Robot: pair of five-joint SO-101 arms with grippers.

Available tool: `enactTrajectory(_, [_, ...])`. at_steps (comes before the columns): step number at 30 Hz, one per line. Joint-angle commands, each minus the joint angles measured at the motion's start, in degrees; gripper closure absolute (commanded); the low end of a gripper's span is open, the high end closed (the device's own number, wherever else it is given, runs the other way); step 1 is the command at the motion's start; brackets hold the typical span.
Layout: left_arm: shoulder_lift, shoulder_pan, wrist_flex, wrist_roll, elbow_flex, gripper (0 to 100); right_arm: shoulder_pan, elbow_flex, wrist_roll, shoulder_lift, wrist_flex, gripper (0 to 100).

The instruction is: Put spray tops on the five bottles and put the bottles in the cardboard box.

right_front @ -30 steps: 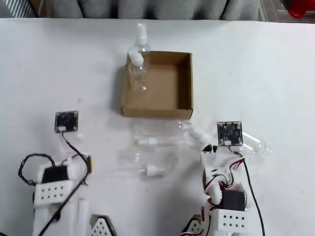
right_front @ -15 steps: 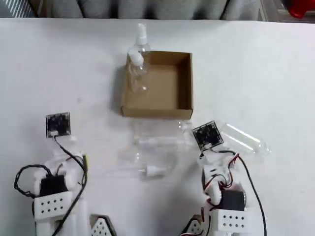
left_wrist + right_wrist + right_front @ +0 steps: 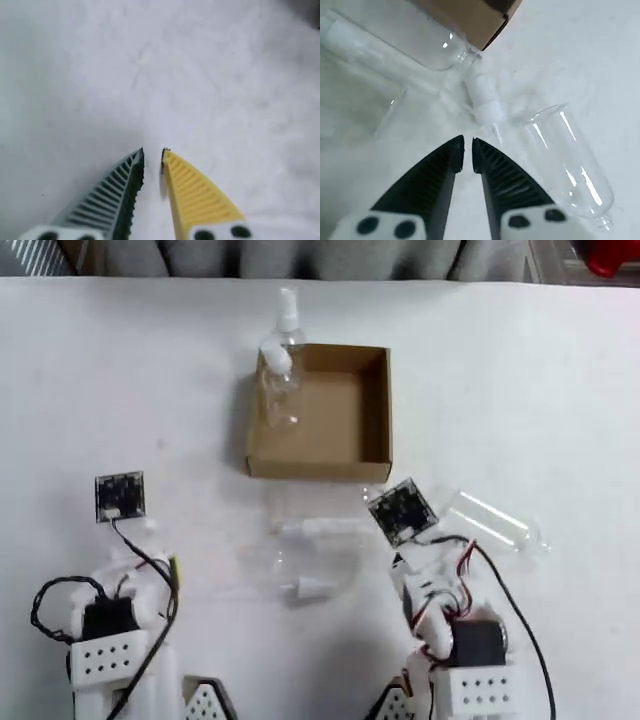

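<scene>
Hovering my right gripper (image 3: 467, 145) low over the table, black ridged fingers pinched down to a thin slit with nothing between them. Just past the tips sits a white spray top (image 3: 484, 102), chunky and matte. It looks joined to the neck of a clear bottle (image 3: 415, 37) lying along the cardboard box (image 3: 475, 20), though I can't tell if it's seated. Off to the side lies an open-necked bottle (image 3: 567, 155), smooth and glossy, near the top but not touching it.

My left gripper (image 3: 152, 152) is barely parted too, one grey toothed finger and one yellow one, holding nothing over a plain white surface.

The high view fills in what the wrist cams miss. The box (image 3: 315, 467) is square, open on top, plain brown, in the middle of the table (image 3: 520, 370). One capped bottle (image 3: 280, 390) stands inside against a wall, and another capped one (image 3: 287, 320) stands inside the box too. Two more see-through bottles (image 3: 305, 580) lie between my arms in front of the box. Lots of bare table out toward both side edges.
</scene>
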Motion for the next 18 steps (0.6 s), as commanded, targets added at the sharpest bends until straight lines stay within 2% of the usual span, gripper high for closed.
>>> enactTrajectory(1, [-0.8, -0.5, 0.0, 1.0, -0.7, 93, -1.2, -8.0, 0.2, 13.0, 0.5, 98.1])
enactTrajectory(11, [-0.8, -0.6, -0.4, 1.0, -0.6, 93, -1.4, -22.2, 0.5, 46.5, 0.6, 98.2])
enactTrajectory(18, [-0.8, -0.7, -2.3, 1.3, -0.3, 93, -8.4, -23.2, 3.0, 53.8, 0.6, 98.2])
